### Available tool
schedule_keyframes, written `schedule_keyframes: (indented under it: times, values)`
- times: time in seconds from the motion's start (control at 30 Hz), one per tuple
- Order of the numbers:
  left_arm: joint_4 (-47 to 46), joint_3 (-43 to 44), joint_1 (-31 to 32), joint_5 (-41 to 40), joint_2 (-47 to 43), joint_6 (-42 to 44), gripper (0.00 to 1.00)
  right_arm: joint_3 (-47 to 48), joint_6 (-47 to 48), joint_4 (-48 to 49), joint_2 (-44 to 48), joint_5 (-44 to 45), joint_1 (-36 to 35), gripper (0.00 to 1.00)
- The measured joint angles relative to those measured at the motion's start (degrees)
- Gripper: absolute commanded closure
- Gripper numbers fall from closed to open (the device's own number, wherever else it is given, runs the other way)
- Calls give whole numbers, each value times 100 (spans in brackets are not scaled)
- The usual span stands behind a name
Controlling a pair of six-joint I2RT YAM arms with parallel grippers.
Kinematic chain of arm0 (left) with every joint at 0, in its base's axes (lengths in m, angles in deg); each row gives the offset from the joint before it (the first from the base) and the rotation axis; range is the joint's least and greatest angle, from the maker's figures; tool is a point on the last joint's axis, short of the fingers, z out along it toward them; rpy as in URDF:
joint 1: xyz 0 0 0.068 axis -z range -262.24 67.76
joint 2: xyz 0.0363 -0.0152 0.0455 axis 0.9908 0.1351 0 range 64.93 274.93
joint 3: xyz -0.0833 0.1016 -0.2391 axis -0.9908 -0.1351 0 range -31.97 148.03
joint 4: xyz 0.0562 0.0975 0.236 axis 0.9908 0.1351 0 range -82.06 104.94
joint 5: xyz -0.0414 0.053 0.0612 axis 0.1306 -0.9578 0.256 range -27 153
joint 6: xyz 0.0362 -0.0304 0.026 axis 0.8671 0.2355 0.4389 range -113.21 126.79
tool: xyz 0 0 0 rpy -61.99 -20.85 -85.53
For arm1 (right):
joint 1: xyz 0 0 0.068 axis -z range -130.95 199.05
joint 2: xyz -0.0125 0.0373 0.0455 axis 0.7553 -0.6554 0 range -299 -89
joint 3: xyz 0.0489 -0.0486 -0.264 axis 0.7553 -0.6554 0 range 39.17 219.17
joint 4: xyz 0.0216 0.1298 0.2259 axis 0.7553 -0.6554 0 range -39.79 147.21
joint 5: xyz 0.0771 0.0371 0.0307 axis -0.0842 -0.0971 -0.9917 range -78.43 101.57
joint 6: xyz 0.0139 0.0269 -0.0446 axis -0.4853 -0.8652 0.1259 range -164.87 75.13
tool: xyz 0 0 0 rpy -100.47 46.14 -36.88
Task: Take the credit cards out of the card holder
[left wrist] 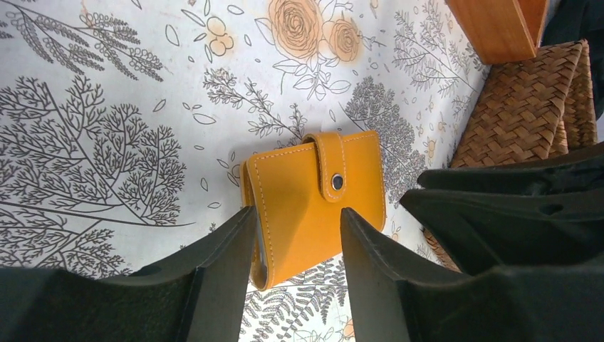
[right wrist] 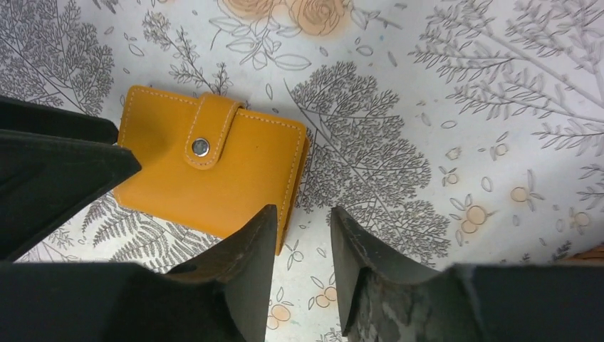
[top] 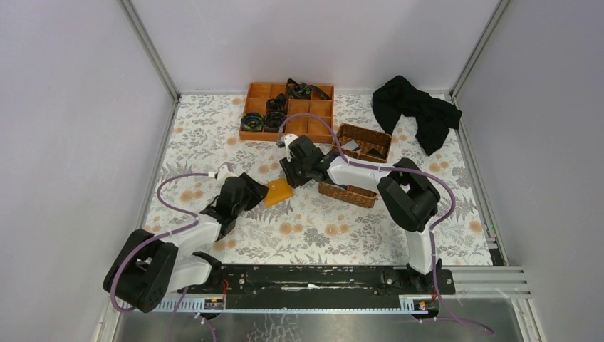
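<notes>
The card holder (top: 278, 192) lies shut on the floral cloth, orange-tan, with its strap snapped. It also shows in the left wrist view (left wrist: 313, 192) and in the right wrist view (right wrist: 214, 164). No cards stick out of the holder. My left gripper (top: 255, 194) is open, and its jaws (left wrist: 297, 211) straddle the holder's near end, one finger beside the folded edge. My right gripper (top: 288, 174) is open and empty over the cloth (right wrist: 303, 210), with one finger at the holder's other edge. The two grippers face each other across the holder.
A large orange compartment tray (top: 288, 110) with dark items stands at the back. Two brown wicker baskets (top: 363, 142) (top: 347, 194) sit right of the holder, under the right arm. A black cloth (top: 417, 107) lies at the back right. One basket (left wrist: 520, 107) shows close in the left wrist view.
</notes>
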Motion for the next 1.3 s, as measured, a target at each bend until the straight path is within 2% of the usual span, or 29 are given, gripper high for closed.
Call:
schedule_keyframes:
  times: [0.1, 0.33, 0.37, 0.43, 0.5, 0.57, 0.6, 0.63, 0.8, 0.93, 1.03, 1.2, 1.3]
  values:
    - [114, 0, -7, -13, -262, 179, 41, 61, -13, 22, 57, 103, 0, 45]
    - [514, -11, -4, -260, -262, 201, 41, 951, 7, -254, -127, 260, -140, 49]
    - [592, -24, -4, -282, -225, 199, 40, 1071, 9, -247, -173, 293, -179, 50]
    - [667, -66, 13, -304, -260, 186, 42, 1311, 17, -254, -275, 350, -302, 62]
    - [732, -111, 48, -315, -369, 192, 55, 1425, 26, -251, -345, 391, -420, 71]
    - [914, -140, 76, -341, -474, 227, 86, 1493, 15, -306, -422, 398, -485, 73]
    - [992, -144, 79, -356, -505, 210, 98, 1530, 9, -328, -479, 398, -511, 74]
    - [1093, -144, 79, -374, -549, 245, 100, 1561, 9, -358, -529, 400, -522, 74]
    - [1222, -238, 79, -236, -1012, 466, 100, 1565, 4, -490, -691, 442, -514, 74]
    - [863, -275, 79, 205, -1071, 577, 100, 1572, 2, -579, -710, 455, -514, 64]
    - [271, -319, 79, 719, -758, 586, 100, 1606, -2, -595, -710, 455, -514, 58]
    - [-997, -531, 79, 1644, 87, 452, 100, 1655, -9, -619, -713, 455, -514, 57]
    - [-1307, -542, 81, 1849, 461, 407, 100, 1657, -9, -632, -713, 452, -514, 56]
